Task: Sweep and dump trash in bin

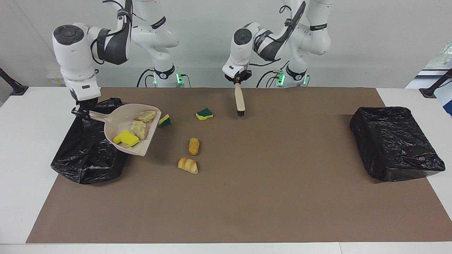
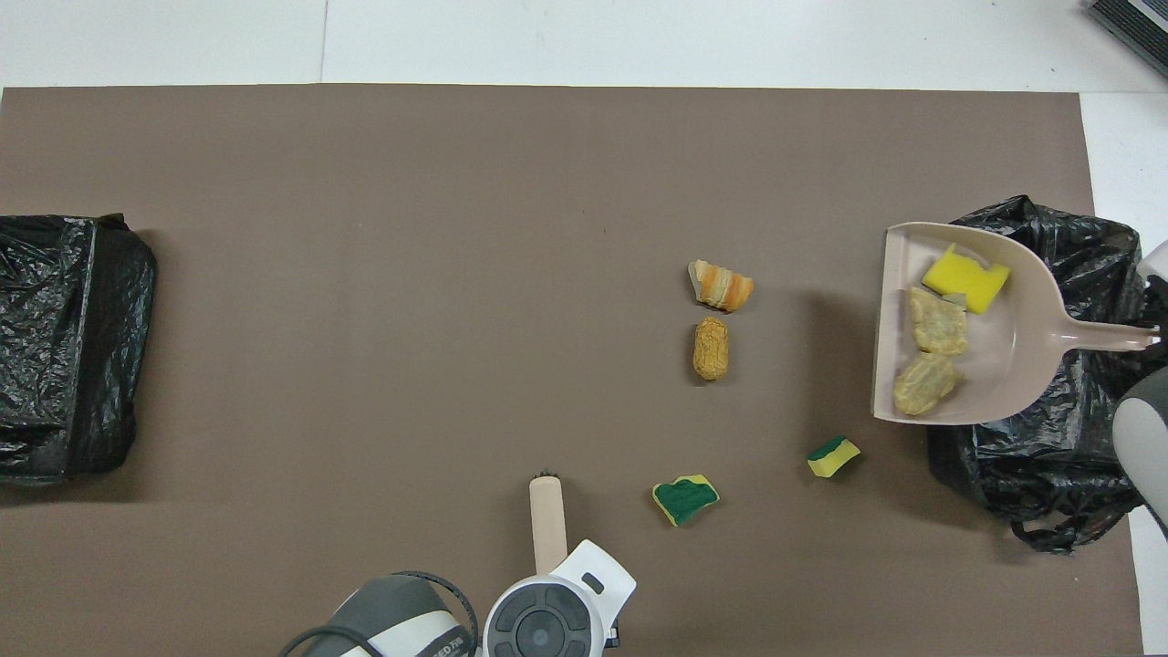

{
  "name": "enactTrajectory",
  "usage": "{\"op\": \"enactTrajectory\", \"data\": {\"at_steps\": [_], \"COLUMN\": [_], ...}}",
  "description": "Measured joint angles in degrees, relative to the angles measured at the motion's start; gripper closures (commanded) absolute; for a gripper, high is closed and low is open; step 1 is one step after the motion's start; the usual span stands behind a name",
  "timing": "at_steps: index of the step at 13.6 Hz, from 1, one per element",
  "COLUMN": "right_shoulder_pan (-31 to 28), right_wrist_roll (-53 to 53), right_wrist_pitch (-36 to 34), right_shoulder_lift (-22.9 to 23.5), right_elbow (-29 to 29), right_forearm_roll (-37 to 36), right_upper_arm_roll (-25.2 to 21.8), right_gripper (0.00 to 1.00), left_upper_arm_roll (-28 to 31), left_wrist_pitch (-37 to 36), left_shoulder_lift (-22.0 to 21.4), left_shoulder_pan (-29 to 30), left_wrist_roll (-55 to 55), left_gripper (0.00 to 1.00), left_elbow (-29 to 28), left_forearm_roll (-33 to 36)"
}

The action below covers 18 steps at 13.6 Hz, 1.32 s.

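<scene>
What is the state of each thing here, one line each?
Dustpan: lifted, tilted, three scraps inside, over the bin.
Bin: open, bag-lined.
Second bin: bag-lined, nothing seen inside.
Brush: held hanging, bristles down.
Right gripper: shut on dustpan handle.
Left gripper: shut on brush.
</scene>
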Motion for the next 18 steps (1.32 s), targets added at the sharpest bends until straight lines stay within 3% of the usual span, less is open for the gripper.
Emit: {"op": "enactTrajectory", "data": {"at_steps": [3,5,9,11,12,13,16,18], "right_shoulder_pan": [-5.47,-8.32,-9.36,-9.16,-8.79,-7.96,-5.39,-4.8], "right_wrist_roll": [-3.82,-5.6,-5.68,-5.68,-5.34,-4.54,-3.47,-3.47], "right_wrist_pitch": [2.54,3.42,3.35,3.34,3.34,3.21,1.35,0.72], "right_shoulder_lift": [0.04,0.04,0.05,0.03,-0.07,-0.33,-1.24,-1.85], "right_elbow": [0.01,0.02,-0.07,-0.08,-0.08,-0.08,-0.07,-0.04], "right_forearm_roll": [-3.67,-9.8,-19.8,-26.17,-29.46,-31.67,-34.42,-36.07], "right_upper_arm_roll": [-0.03,-0.07,-0.02,0.36,0.68,0.86,1.14,1.42], "right_gripper": [1.0,1.0,1.0,1.0,1.0,1.0,1.0,1.0], "left_upper_arm_roll": [-0.04,-0.03,0.01,0.02,0.03,0.04,0.04,0.05], "left_wrist_pitch": [1.94,3.27,4.75,4.83,4.85,4.86,4.94,4.94], "left_shoulder_lift": [0.57,1.13,1.63,1.64,1.63,1.63,1.63,1.63], "left_shoulder_pan": [-1.74,-2.11,-2.11,-2.11,-2.11,-2.11,-2.11,-2.11], "left_wrist_roll": [-0.27,-0.28,-0.28,-0.28,-0.26,-0.18,0.76,1.9], "left_gripper": [1.0,1.0,1.0,0.93,0.84,0.52,0.04,0.0], "left_elbow": [-1.01,-1.72,-2.26,-2.44,-2.5,-2.53,-2.54,-2.53], "left_forearm_roll": [-0.16,-1.03,-1.98,-1.99,-1.99,-1.99,-1.99,-1.99]}}
